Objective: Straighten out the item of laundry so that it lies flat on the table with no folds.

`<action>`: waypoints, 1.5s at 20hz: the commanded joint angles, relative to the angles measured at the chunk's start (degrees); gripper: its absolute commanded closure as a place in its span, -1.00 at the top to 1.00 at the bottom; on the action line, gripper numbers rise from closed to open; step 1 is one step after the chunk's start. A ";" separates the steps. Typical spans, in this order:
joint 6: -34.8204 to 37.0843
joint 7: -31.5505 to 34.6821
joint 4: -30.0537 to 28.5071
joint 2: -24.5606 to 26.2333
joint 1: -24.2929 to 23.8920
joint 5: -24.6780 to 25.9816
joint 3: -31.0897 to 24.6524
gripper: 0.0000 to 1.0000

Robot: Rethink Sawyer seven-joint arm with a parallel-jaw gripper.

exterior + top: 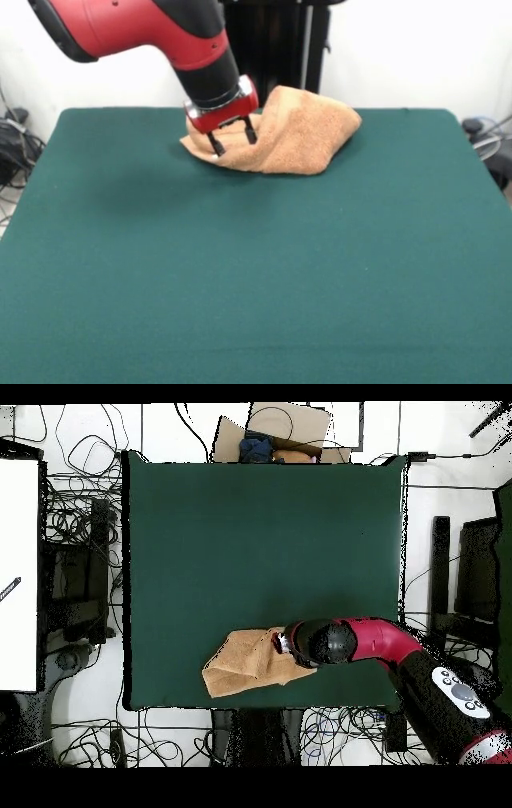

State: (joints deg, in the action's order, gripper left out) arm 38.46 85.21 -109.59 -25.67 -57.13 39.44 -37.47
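The orange-tan towel (292, 136) lies bunched and folded over itself at the far side of the green table (256, 272), near the robot's pedestal. In the overhead view the towel (240, 666) sits close to the table's bottom edge (260, 534), about midway from left to right. My gripper (234, 138) hangs from the red and black arm over the towel's left part. Its two black fingers stand apart, with the tips at the towel's surface and nothing pinched between them. In the overhead view the gripper (284, 643) is mostly hidden under the arm's wrist.
The black pedestal (272, 48) stands just behind the towel. A cardboard box (285, 432) with items lies beyond the table's near edge. Cables (75, 534) lie on the floor around the table. A white board (18, 574) is at the left.
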 commanded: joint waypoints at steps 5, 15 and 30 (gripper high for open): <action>-13.60 13.38 -1.89 -10.70 10.35 0.55 2.26 1.00; -16.01 18.25 -4.05 -19.11 20.16 -7.26 6.92 1.00; -20.23 16.22 -3.48 -22.57 28.63 -13.50 14.27 1.00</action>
State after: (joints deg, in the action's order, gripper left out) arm 20.97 86.52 -110.94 -47.15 -29.84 28.42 -28.76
